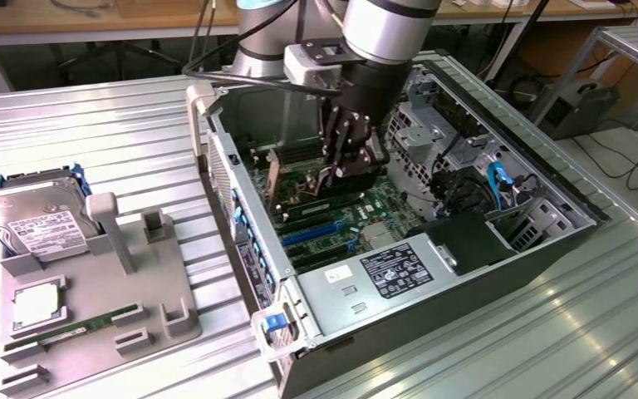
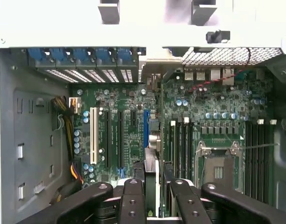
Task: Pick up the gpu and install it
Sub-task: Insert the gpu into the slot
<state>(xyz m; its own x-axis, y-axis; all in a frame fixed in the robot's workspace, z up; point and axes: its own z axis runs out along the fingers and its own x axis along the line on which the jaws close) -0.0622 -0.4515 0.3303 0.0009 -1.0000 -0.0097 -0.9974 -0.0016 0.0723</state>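
Green gpu (image 2: 151, 169) stands edge-on, gripped in the tool (image 2: 156, 185), above the motherboard (image 2: 129, 116).

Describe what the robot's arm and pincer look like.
The arm is built of round silver-grey segments with a pale blue joint cap. A light grey boxy bracket sits at the wrist, and a black cable loops off it. The pincer is black, with jointed link fingers dotted with round pivot pins.

Ribbed metal table (image 1: 97, 125) — dull sheen
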